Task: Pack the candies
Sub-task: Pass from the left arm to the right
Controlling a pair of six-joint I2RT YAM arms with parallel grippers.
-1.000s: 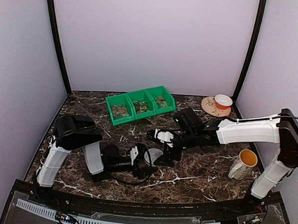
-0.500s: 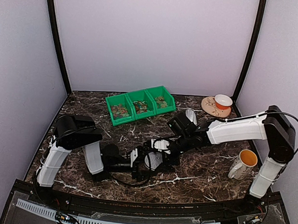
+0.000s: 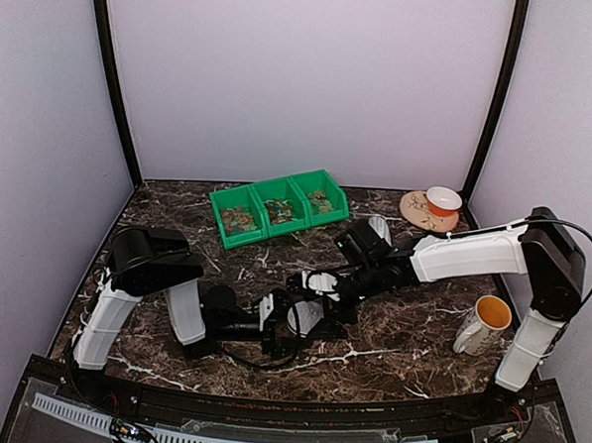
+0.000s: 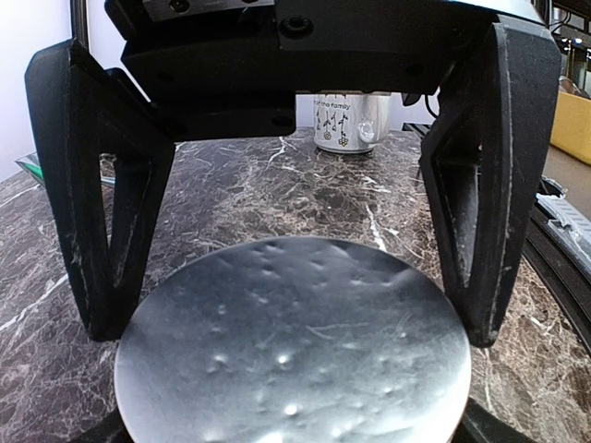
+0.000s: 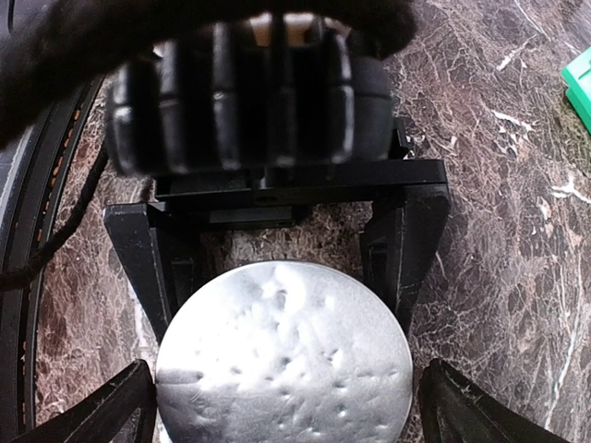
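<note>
As the candies (image 3: 240, 217) lie now: piled in the three green bins (image 3: 220, 206) at the far left of the table (image 3: 408, 356), well apart from both claws; none is held.
Candy handling: tiny, light and wrapped, and probably slick. A single one would likely slip out of a pinch, so digging into the pile or tipping a bin looks surer. The wrappers give a little, and the sweets inside should stand a firm squeeze.
Jar (image 3: 306, 316): near the middle of the table, with a dented grey lid (image 4: 291, 351) on top. It is probably where the candies go.
Left claw (image 5: 277, 318): comes in from the left, spread wide, with its fingers set against the jar's two sides below the lid, gripping it.
Right claw (image 4: 291, 323): reaches over from the right, spread as far as it goes, with one finger on each side of the lid and nothing gripped.
Lid hold: by the rim, on opposite sides. It looks thin and smooth, and may slip when turned.
Mug (image 3: 481, 324): near right, away from the work.
</note>
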